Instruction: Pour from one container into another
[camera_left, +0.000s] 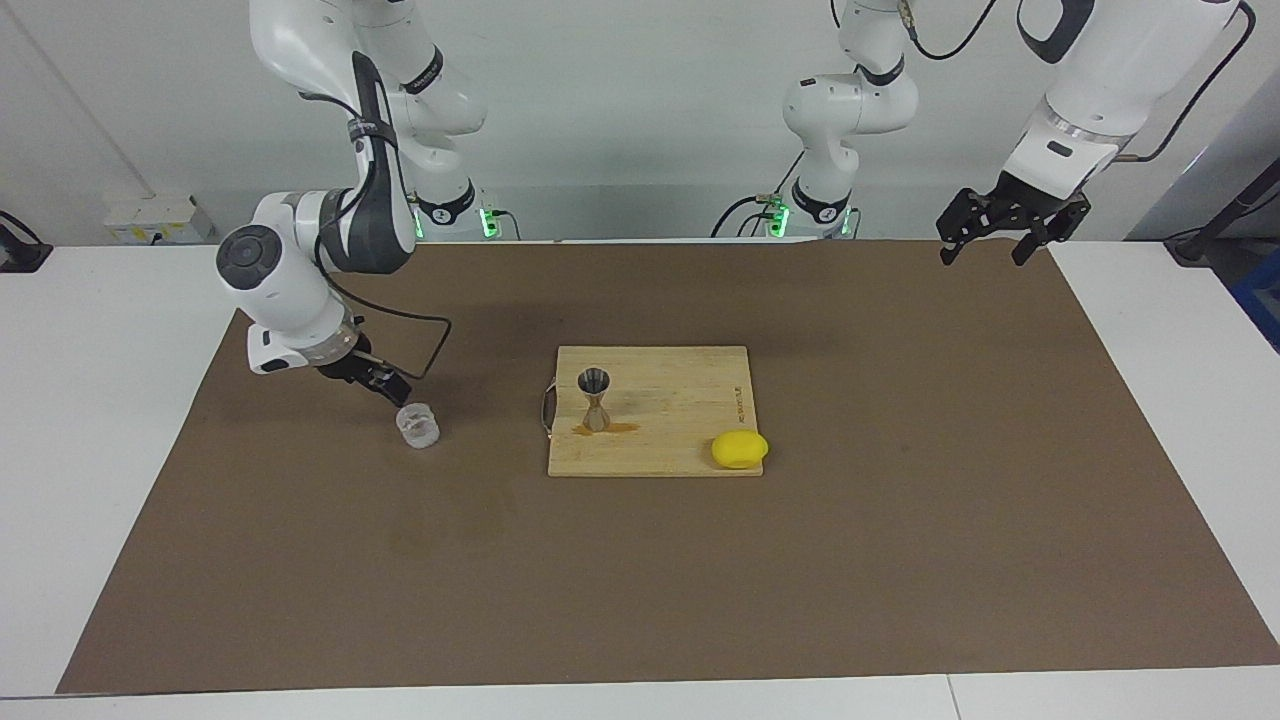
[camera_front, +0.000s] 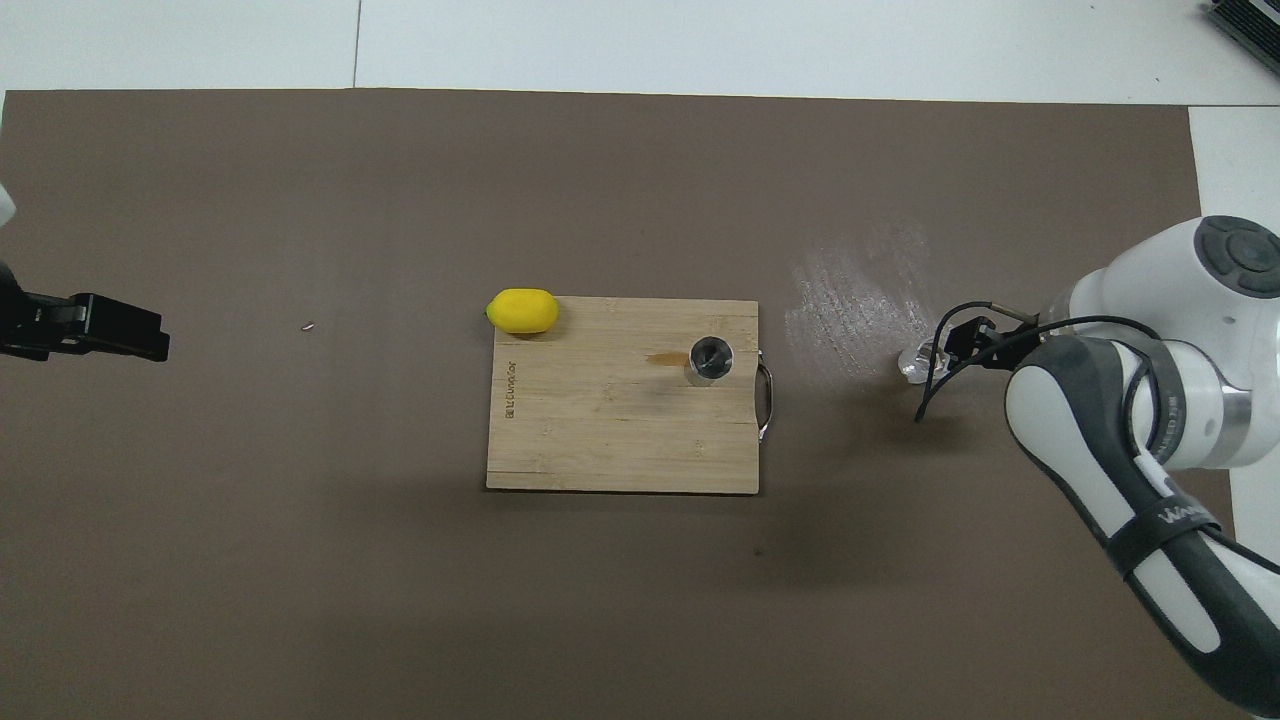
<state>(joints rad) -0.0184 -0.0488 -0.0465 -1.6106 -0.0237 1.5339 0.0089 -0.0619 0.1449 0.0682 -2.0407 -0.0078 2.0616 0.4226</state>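
Down low over the brown mat (camera_left: 900, 520) at the right arm's end of the table: the right gripper (camera_left: 385, 385), pointing almost straight down. Seen edge-on, jaws apart, clamped on nothing.

Just beside and just below its tip, toward the left arm's end: the clear glass tumbler (camera_left: 418, 425), standing on the mat. Upright, long axis vertical, mouth pointing straight up. Cannot tell whether touched by the tip or only close to it; half covered by the gripper from overhead.

Farther from that gripper in the same direction, well apart from the tumbler: the wooden cutting board (camera_left: 680, 385), with its metal handle facing the gripper. On the board's handle end: 1 steel jigger (camera_left: 595, 398), upright on 1 cone, axis vertical, open cone upward. An amber smear (camera_left: 612, 428) on the wood at its foot.

At the board's corner most distant from the right gripper: 1 yellow lemon (camera_left: 740, 449), lying on its side, long axis along the board's edge.

High over the mat's edge at the left arm's end: the left gripper (camera_left: 985, 245), waiting, jaws apart, empty, well apart from every object.
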